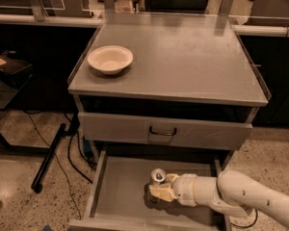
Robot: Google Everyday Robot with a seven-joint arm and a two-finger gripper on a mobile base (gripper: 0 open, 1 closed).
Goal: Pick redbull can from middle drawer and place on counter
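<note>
The redbull can (157, 176) is held upright in the open middle drawer (118, 191), near its centre, its shiny round top showing. My gripper (160, 190) reaches in from the right on a white arm, its cream fingers (159, 193) around the can's lower body. The can's lower part is hidden behind the fingers. The counter (192, 57) is the broad grey top of the cabinet above.
A cream bowl (110, 58) sits on the counter's left side. A shut drawer front with a black handle (163, 131) is above the open drawer. A black pole and cables (50, 155) lie on the floor at left.
</note>
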